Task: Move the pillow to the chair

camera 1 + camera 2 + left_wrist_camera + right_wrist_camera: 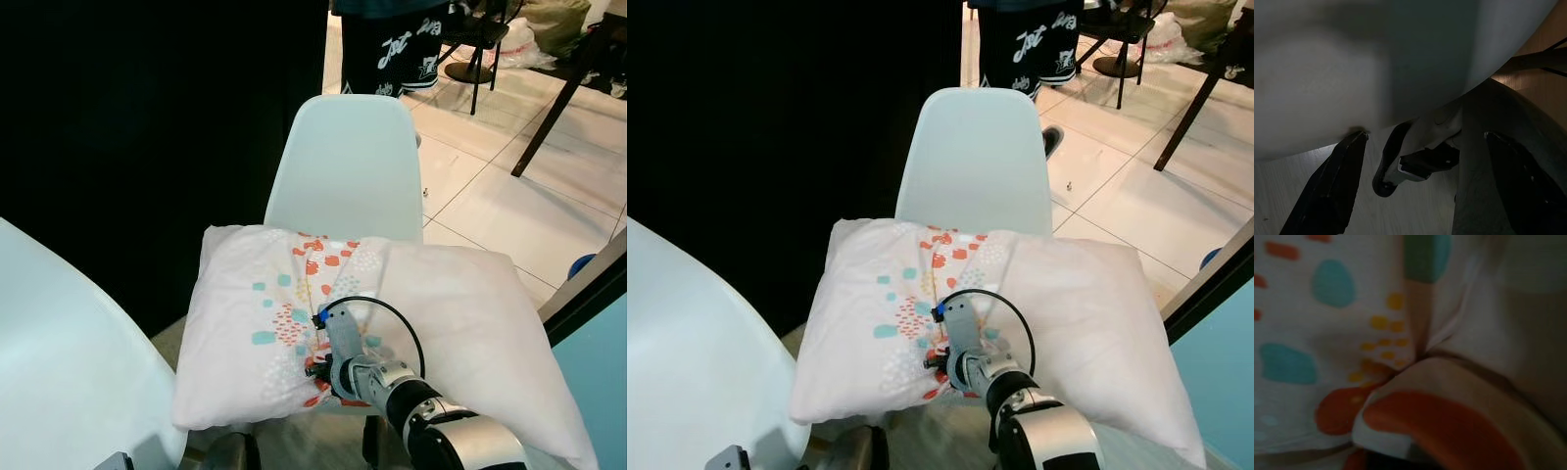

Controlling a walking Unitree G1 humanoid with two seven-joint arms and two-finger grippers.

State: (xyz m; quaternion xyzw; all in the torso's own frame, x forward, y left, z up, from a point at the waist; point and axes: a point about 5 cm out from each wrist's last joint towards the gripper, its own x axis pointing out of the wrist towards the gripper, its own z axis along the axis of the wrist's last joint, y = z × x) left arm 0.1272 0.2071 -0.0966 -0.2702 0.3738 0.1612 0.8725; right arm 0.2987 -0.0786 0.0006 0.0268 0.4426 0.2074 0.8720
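Observation:
A white pillow (pixel 460 304) printed with orange and teal spots lies across the seat of a white chair (pixel 348 166), leaning against its backrest. It overhangs the seat on both sides. My right gripper (pixel 319 368) is at the pillow's near edge, shut on a puckered fold of the printed fabric (pixel 1400 382). Low beside me, under a pale curved surface, my left gripper (pixel 1425 196) hangs with its black fingers (pixel 1332 191) apart and nothing between them.
Another white curved seat (pixel 69 362) stands close at my left. A black wall (pixel 147 147) rises behind the chair. A person in black shorts (pixel 392 44) stands beyond it on the tiled floor. Dark furniture legs (pixel 558 98) are at the back right, and a blue panel (pixel 598 372) at the right.

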